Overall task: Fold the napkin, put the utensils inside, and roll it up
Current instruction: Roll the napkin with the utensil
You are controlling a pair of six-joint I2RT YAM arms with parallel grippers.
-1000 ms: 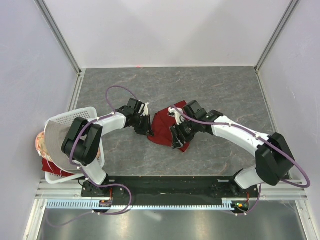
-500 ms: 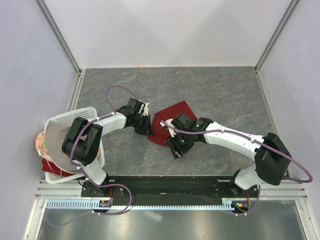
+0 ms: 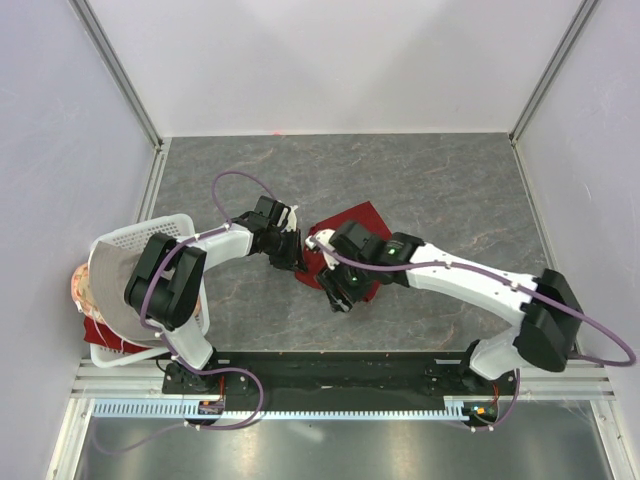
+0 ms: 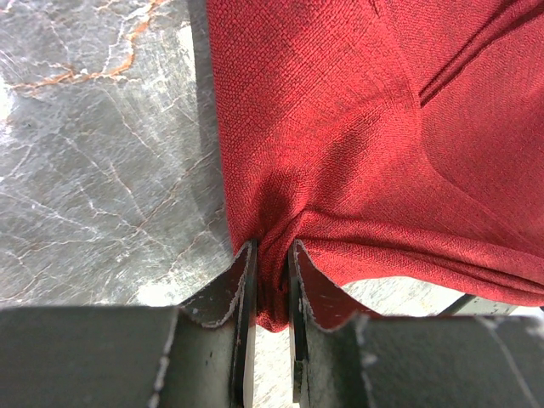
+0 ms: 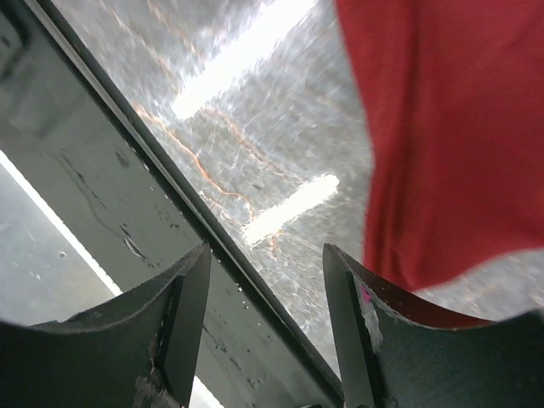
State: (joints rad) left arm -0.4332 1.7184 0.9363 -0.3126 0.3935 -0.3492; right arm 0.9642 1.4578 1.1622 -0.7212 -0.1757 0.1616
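Left gripper (image 4: 270,255) pinches a bunched edge of the napkin (image 4: 340,127); right gripper (image 5: 265,263) is spread and empty just beside the cloth.

Seen from above, the napkin (image 3: 364,217) lies mid-table (image 3: 450,180) between the two arms, running from the left gripper's hold toward the far right. The right gripper hovers at its near edge with the fabric off to one side of its jaws, so it looks best placed for the next grab. No utensils show. The white basket (image 3: 150,228) at far left holds a grey-beige cloth (image 3: 110,275) and something red that cannot be identified.
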